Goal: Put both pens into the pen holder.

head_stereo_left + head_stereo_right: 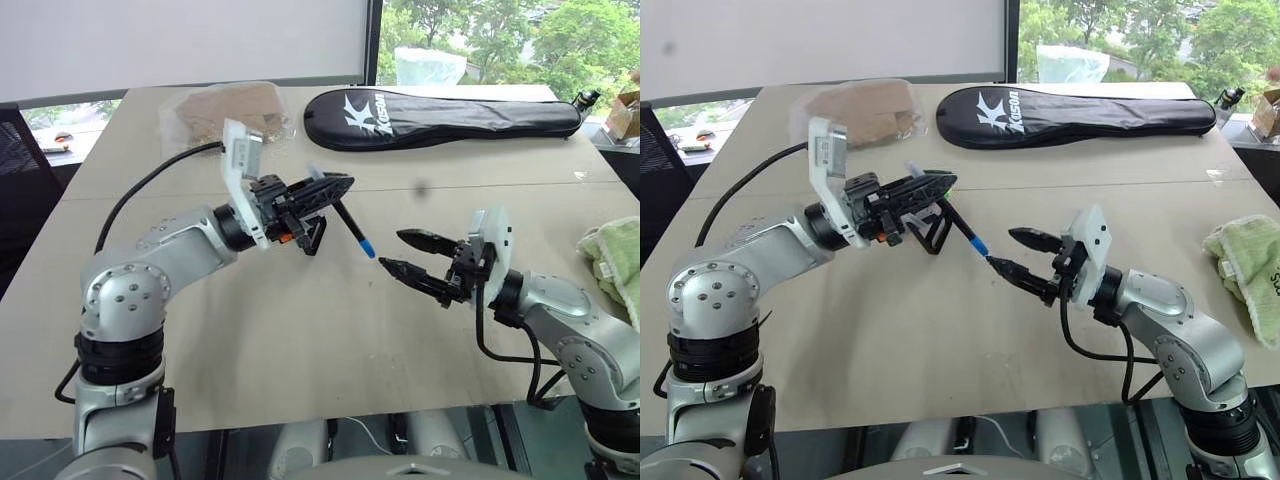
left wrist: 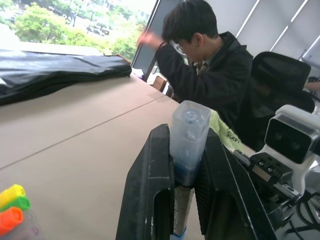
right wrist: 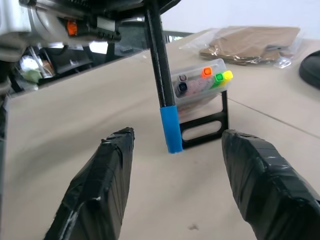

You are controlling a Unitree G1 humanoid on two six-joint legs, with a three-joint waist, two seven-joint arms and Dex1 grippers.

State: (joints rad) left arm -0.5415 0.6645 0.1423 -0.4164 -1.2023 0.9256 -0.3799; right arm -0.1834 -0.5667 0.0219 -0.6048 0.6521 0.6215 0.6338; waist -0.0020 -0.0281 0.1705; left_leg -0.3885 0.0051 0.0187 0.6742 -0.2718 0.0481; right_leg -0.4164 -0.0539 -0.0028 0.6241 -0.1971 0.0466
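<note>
Black slim blue-capped pen (image 3: 161,75)

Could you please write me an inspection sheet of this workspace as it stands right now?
Surface: tan table, seams across it.
Job's things: blue-capped pen clamped in left gripper, cap end hanging toward right gripper; pen holder on its black stand, coloured marker ends inside.
Clutter: black racket case, bag of brown cardboard, green towel.
Grippers: left shut on the pen; right gripper open, empty, beside the cap.
Cables: black cable to the left wrist.
Surroundings: window with trees; seated person.
</note>
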